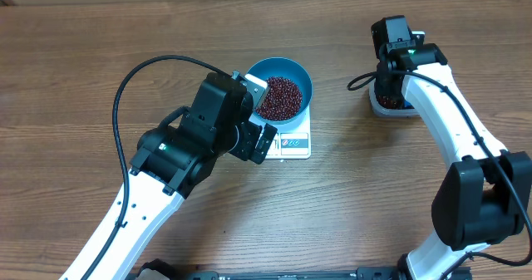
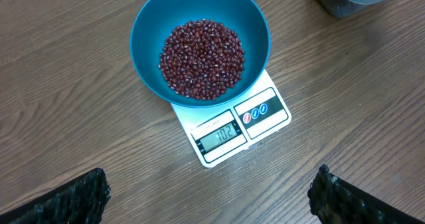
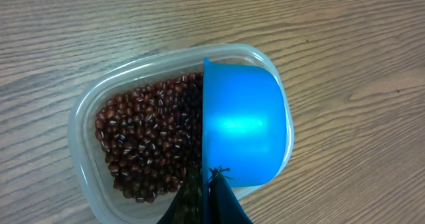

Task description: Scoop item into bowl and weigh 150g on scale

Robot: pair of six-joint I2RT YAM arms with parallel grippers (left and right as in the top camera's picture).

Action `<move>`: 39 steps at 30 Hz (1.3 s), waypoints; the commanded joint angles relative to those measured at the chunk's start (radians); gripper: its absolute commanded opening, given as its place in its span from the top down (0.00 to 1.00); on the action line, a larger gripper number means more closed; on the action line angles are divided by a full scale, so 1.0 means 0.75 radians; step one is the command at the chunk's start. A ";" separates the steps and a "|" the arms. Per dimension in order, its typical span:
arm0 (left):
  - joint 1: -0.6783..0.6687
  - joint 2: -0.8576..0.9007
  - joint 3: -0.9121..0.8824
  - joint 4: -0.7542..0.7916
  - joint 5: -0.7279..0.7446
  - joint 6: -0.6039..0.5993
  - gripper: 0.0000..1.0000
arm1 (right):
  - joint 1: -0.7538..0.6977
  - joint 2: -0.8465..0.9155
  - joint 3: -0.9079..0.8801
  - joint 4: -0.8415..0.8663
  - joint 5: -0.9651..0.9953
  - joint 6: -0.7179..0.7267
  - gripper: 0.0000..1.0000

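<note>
The blue bowl [image 1: 296,72] [image 2: 149,24] stands on the white scale [image 1: 296,144] [image 2: 272,111], with a heap of red-brown beans [image 1: 279,98] [image 2: 201,59] inside. The scale's display reads 102. My left gripper [image 1: 263,114] [image 2: 209,187] hovers open just in front of the scale, its fingertips [image 2: 93,187] wide apart and holding nothing. My right gripper [image 3: 207,184] [image 1: 391,85] is shut on the handle of a small blue scoop [image 3: 242,124]. The scoop sits tilted on edge in the clear tub [image 3: 83,127] [image 1: 387,109], over its right part, beside more beans [image 3: 149,144].
The tub [image 2: 342,4] stands at the far right of the wooden table, apart from the scale. The left arm's black cable [image 1: 125,89] loops over the table to the left. The right arm reaches in from the front right.
</note>
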 commanded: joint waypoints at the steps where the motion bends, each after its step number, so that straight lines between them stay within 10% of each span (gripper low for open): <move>1: 0.007 -0.014 0.022 0.003 0.010 0.016 0.00 | -0.012 -0.008 0.000 0.012 0.005 0.010 0.96; 39: 0.007 -0.014 0.022 0.003 0.010 0.016 0.00 | -0.068 0.019 -0.016 0.089 -0.627 -0.031 0.96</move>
